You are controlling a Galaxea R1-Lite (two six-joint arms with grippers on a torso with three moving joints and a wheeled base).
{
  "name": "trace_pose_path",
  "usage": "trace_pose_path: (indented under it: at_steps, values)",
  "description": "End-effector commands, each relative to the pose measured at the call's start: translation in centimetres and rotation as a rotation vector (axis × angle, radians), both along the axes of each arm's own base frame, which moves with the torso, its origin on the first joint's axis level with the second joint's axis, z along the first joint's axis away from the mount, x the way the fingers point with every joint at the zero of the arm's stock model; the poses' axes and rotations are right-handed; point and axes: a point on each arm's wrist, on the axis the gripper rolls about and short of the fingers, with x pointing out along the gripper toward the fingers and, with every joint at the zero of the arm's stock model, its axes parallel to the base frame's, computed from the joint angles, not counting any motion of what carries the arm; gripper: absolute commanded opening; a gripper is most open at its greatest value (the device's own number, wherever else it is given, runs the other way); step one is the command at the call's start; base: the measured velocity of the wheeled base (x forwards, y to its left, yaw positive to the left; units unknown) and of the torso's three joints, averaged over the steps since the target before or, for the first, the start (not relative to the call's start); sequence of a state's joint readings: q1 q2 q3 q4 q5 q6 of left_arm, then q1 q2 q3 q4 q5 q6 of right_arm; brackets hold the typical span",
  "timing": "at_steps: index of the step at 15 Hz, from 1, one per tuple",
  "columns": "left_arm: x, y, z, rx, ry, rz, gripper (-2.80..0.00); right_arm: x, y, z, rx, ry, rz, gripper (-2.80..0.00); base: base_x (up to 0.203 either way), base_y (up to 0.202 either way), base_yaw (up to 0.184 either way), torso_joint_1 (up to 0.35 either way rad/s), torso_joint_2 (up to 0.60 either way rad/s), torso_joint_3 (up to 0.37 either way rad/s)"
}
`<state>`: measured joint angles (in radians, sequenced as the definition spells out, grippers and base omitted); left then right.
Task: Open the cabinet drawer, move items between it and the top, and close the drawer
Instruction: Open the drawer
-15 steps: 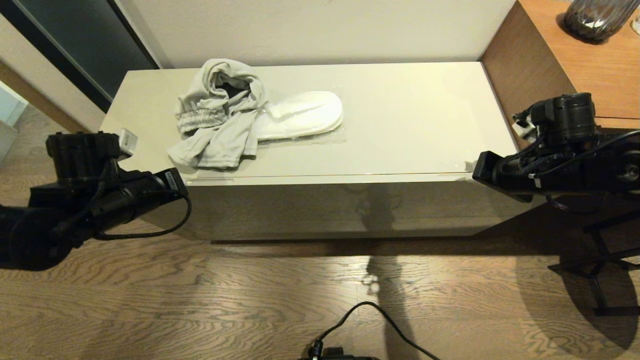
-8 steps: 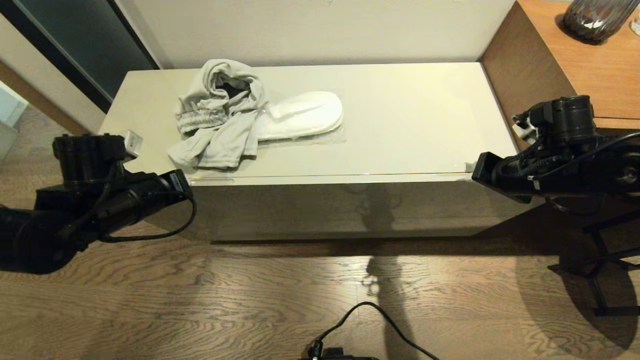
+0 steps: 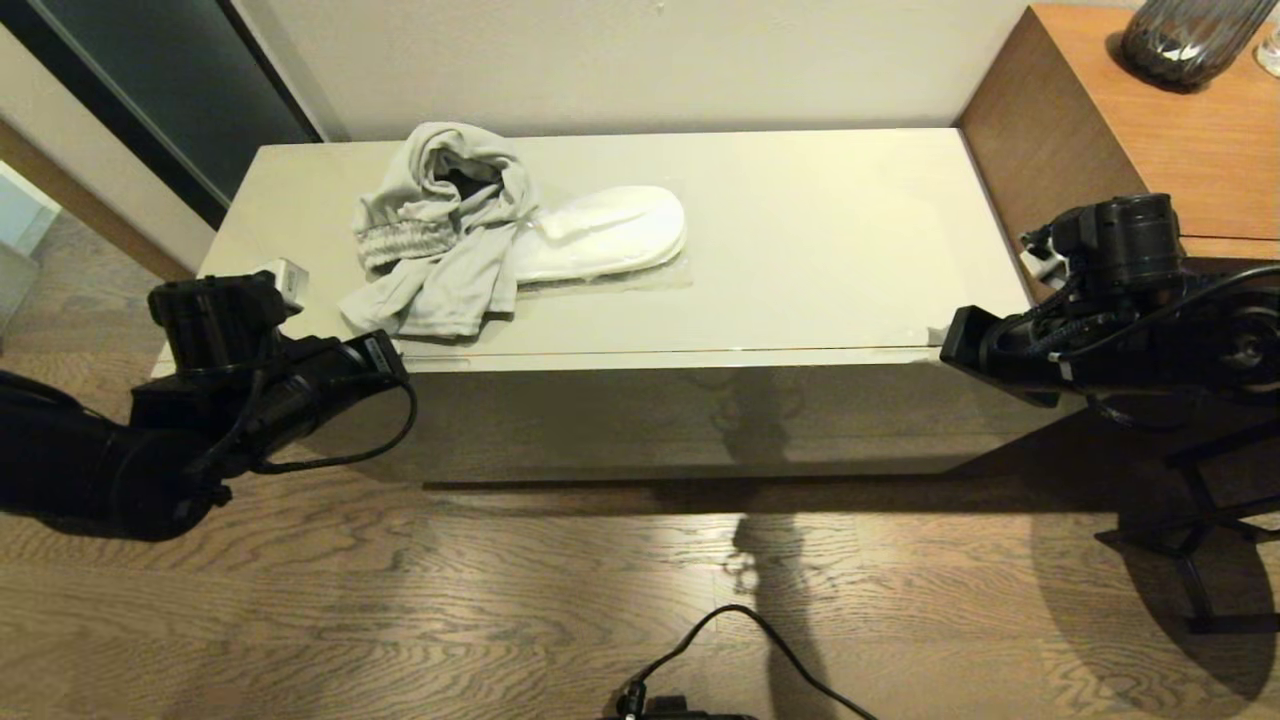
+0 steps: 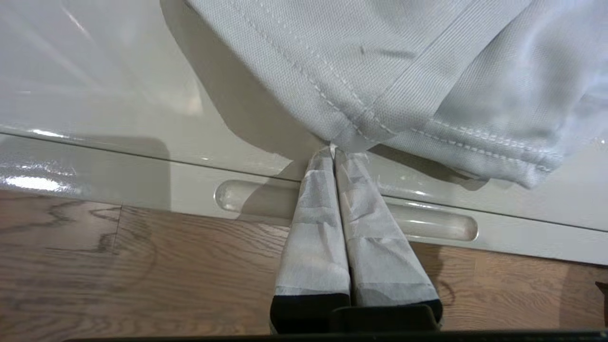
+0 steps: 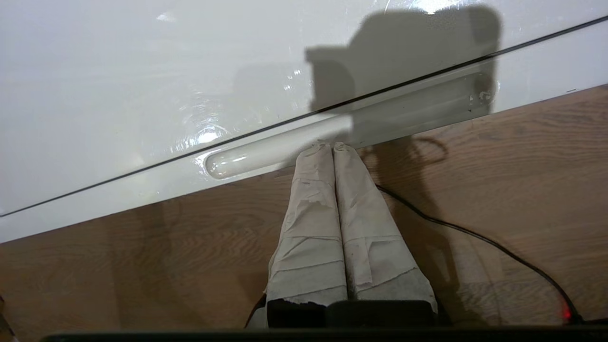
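The cabinet drawer [image 3: 650, 420] looks closed under the glossy cream top [image 3: 800, 240]. On the top's left part lies the light grey garment [image 3: 440, 250], partly over a white slipper [image 3: 610, 230]. A dark patch shows in the garment's folds; I cannot tell whether it is the black garment. My left arm [image 3: 250, 400] is at the front left corner. The left gripper [image 4: 332, 151] is shut, above a handle slot [image 4: 427, 223], with its tips at the grey garment's hem [image 4: 403, 71]. My right arm [image 3: 1100, 340] is at the front right. The right gripper [image 5: 327, 145] is shut, tips at the other handle slot [image 5: 266, 154].
A taller brown wood unit [image 3: 1150, 130] adjoins the cabinet's right end, with a dark ribbed vase [image 3: 1185, 40] on it. A black cable [image 3: 740, 640] lies on the wood floor in front. A dark stand [image 3: 1200, 530] is at the right.
My left arm has moved to the right and closer to the cabinet's front left corner. The right arm has barely moved. The garment and slipper lie as before.
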<state>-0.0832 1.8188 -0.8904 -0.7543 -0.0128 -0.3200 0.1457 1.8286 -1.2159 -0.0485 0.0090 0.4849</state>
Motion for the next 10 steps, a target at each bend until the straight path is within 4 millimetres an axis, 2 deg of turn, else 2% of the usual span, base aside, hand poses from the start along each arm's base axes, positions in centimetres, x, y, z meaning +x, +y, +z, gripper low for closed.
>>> trace_pose_path:
  at_steps: [1, 5, 10]
  values:
    - [0.0, -0.4, -0.8, 0.001, 0.032, -0.013, -2.8, 0.4, 0.1, -0.4, 0.003, 0.002, -0.001, -2.8, 0.0, 0.0, 0.0, 0.0, 0.0, 0.0]
    - [-1.0, -1.0, -0.5, 0.004, 0.048, -0.032, -2.8, 0.4, 0.0, -1.0, 0.002, 0.007, -0.002, -2.8, 0.0, 0.0, 0.0, 0.0, 0.0, 0.0]
    - [-1.3, -1.0, -1.9, 0.01, 0.103, -0.033, -2.8, 0.6, -0.2, -2.1, -0.001, 0.042, -0.011, -2.8, 0.0, 0.0, 0.0, 0.0, 0.0, 0.0]
